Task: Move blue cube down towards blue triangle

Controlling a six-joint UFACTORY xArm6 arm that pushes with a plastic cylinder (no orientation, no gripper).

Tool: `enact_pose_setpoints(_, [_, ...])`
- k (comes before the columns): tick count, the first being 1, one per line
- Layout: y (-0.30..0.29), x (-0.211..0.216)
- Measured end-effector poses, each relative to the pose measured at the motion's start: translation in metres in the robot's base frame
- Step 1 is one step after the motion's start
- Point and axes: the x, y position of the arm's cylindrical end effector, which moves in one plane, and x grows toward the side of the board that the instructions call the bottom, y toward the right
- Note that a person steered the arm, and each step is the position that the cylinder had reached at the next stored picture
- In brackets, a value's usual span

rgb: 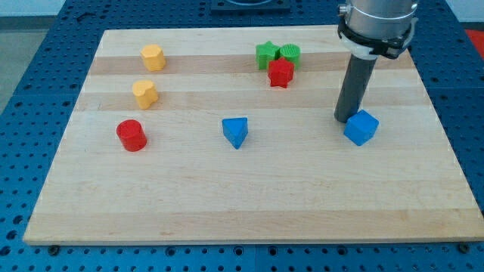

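Currently the push step was in hand. The rod's tip (346,119) stood just at the upper-left edge of the blue cube (361,127), touching or nearly so; contact could not be confirmed. No jaws on this rig, only a bare rod, so nothing was held. The cube sat toward the bench's (249,204) right side, the blue triangle (236,131) well apart to the view's left at about the same level. My judgement: the next move called for repositioning to the cube's right side, then pushing leftward toward the triangle.
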Motion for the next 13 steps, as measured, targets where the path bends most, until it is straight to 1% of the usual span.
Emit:
enact_pose_setpoints(1, [-0.002, -0.004])
enact_pose_setpoints(3, [0.043, -0.008])
enact_pose_setpoints(6, [0.043, 0.001])
enact_pose_setpoints(7, [0.056, -0.002])
enact_pose_setpoints(8, [0.084, -0.002])
enact_pose_setpoints(9, [0.076, 0.023])
enact_pose_setpoints(10, [0.052, 0.035])
enact_pose_setpoints(11, [0.039, 0.035])
enact_pose_setpoints(13, [0.033, 0.035])
